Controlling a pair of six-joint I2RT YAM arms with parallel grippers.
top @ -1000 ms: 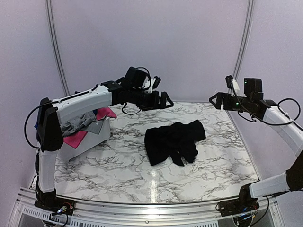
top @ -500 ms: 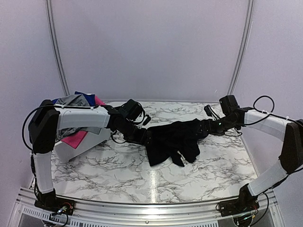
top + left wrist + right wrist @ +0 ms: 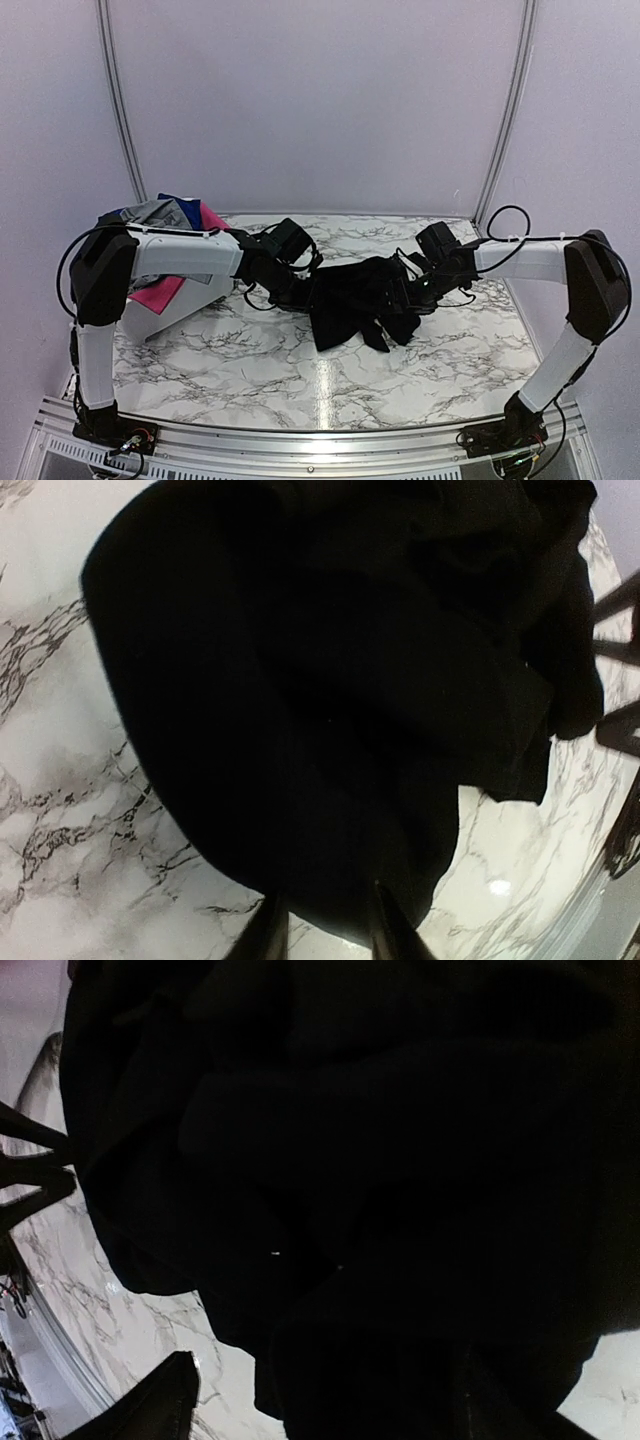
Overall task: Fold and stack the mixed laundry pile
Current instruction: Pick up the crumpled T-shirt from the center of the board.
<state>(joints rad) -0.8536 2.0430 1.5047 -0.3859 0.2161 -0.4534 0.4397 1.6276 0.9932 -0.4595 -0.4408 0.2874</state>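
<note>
A crumpled black garment (image 3: 365, 300) lies in the middle of the marble table (image 3: 250, 370). It fills the left wrist view (image 3: 330, 680) and the right wrist view (image 3: 380, 1160). My left gripper (image 3: 304, 291) is down at its left edge; its fingers (image 3: 268, 935) have narrowed and straddle the hem, with a gap still showing around my left gripper (image 3: 328, 935). My right gripper (image 3: 409, 290) is low over the garment's right side, wide open (image 3: 320, 1405), with cloth under it. The rest of the laundry pile, grey (image 3: 150, 213), blue (image 3: 186, 209) and pink (image 3: 158, 294), sits in the basket.
The white basket (image 3: 190, 297) stands tilted at the table's left, beside my left arm. Curved white walls close in the back and sides. A metal rail (image 3: 300, 440) runs along the near edge.
Both arms dropped from high above the table to the black garment, one at each side. The left jaws closed much of the way; the right jaws narrowed slightly.
</note>
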